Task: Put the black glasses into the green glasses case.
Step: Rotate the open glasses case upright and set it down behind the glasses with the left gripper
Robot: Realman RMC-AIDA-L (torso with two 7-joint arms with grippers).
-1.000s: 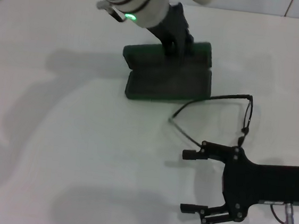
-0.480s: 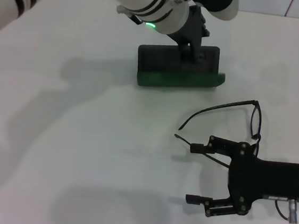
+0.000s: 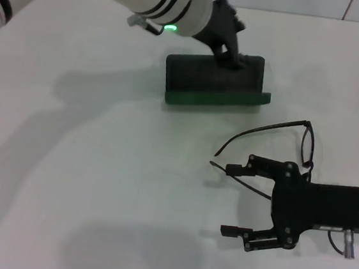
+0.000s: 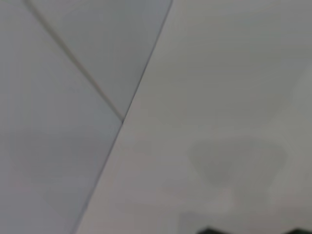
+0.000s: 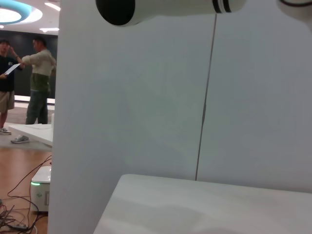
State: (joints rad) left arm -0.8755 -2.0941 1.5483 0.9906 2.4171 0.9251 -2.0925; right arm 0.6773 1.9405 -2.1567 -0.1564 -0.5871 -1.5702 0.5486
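The green glasses case [image 3: 214, 83] stands open at the far middle of the table, its dark lid upright and the green tray facing me. My left gripper [image 3: 229, 55] reaches in from the upper left and is opening to let go of the lid's top edge. The black glasses [image 3: 277, 126] lie unfolded on the table, nearer to me and to the right of the case. My right gripper [image 3: 229, 199] comes in low from the right and is open. Its upper finger [image 3: 246, 170] lies over the nearer temple arm. Neither wrist view shows the case or the glasses.
The white table [image 3: 67, 161] stretches left and toward me. A pale wall [image 5: 146, 97] backs the table's far edge. The left arm [image 5: 161, 7] crosses high in the right wrist view, where two people [image 5: 36, 83] stand far off.
The case lid has swung from leaning back to upright under the left gripper. The right gripper has crept a little left along the glasses' nearer temple arm.
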